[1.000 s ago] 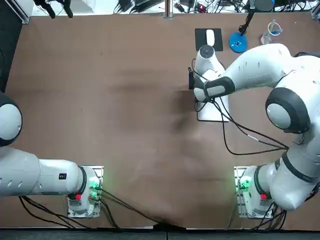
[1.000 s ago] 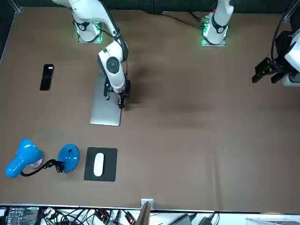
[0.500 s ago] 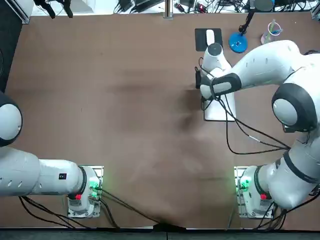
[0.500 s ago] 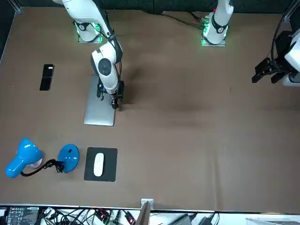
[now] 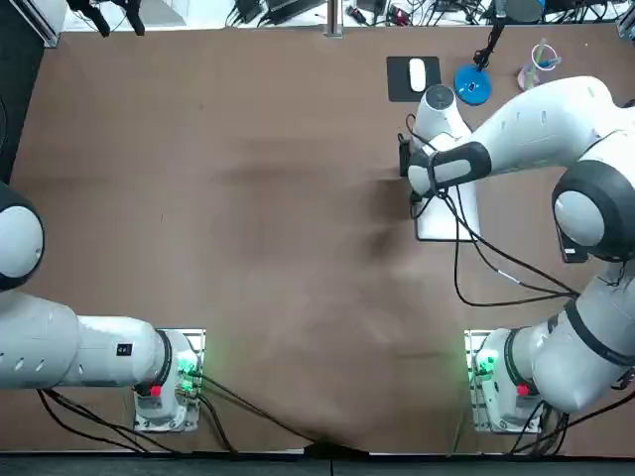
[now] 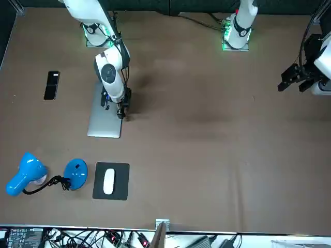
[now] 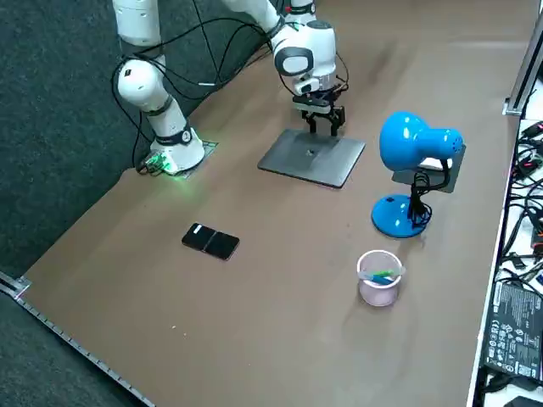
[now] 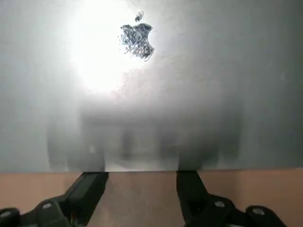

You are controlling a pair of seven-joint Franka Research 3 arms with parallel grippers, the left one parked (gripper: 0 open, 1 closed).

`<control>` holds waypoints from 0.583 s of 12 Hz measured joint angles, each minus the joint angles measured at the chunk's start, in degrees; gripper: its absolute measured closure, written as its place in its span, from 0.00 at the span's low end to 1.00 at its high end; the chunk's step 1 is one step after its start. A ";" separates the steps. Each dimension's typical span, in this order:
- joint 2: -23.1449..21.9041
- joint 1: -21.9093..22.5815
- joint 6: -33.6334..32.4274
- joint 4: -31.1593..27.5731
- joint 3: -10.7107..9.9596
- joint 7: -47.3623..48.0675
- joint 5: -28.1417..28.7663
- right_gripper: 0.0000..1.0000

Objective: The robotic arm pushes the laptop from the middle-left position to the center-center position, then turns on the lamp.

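Touching one edge of the closed silver laptop (image 8: 151, 94), fingers (image 8: 92, 187) spread, gripping nothing | right gripper (image 6: 121, 110) upper left of centre in front view | laptop flat on table (image 6: 207, 129), left-centre | blue desk lamp (image 6: 26, 173) lower left, well apart

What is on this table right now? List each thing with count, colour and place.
Table: one, brown, under everything.
Laptop: one, silver, closed, flat on the robot's right half of the table.
Lamp: one, blue, far right area, beside the mouse pad.
Mouse pad: one, black, near the far edge, beyond the laptop.
Mouse: one, white, on the mouse pad.
Phone: one, black, flat, to the robot's right of the laptop.
Cup: one, clear, something green and blue inside, right of the lamp.
Right gripper: one, black fingers, open, low at the laptop's edge facing the table's middle.
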 joint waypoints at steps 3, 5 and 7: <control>-0.93 -1.35 0.00 -1.39 -0.02 -2.05 -0.01 0.06; -1.54 -2.19 0.00 -2.22 -0.04 -3.26 -0.01 0.06; -1.81 -2.99 0.00 -2.64 -0.05 -4.02 -0.01 0.06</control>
